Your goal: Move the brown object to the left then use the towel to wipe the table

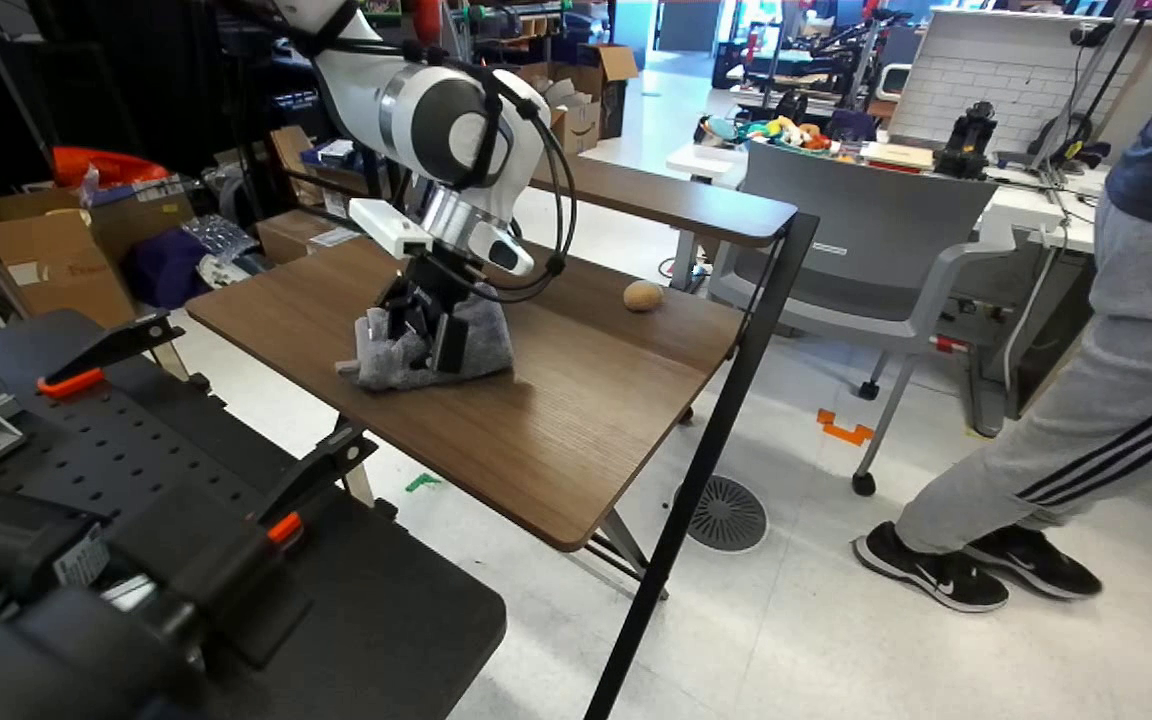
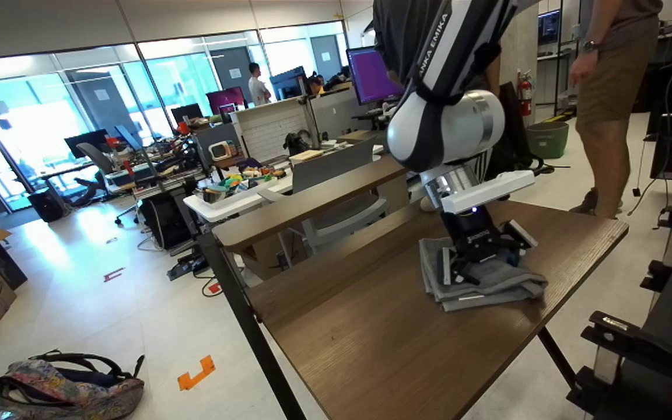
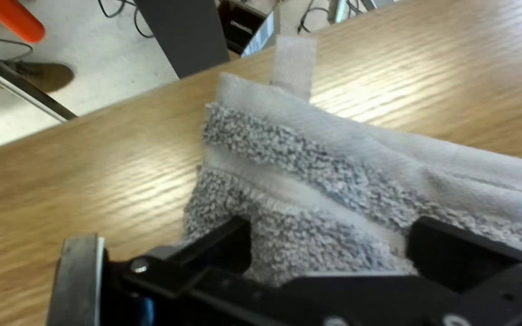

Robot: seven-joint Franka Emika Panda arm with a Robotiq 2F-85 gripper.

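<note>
Wood-grain worktop | tan-brown lump sat near one long edge, presumably clear of wiping | gripper gaped wide over grey towel, likely for grasping

I held my gripper pointing downward, its two fingers standing well apart with a wide gap between their tips. Just above it sat my silver wrist, with a white bar jutting out crosswise. Higher still, my white arm bent at a rounded joint and sloped upward, away from the gripper, while my black cables looped out beside it.
</note>
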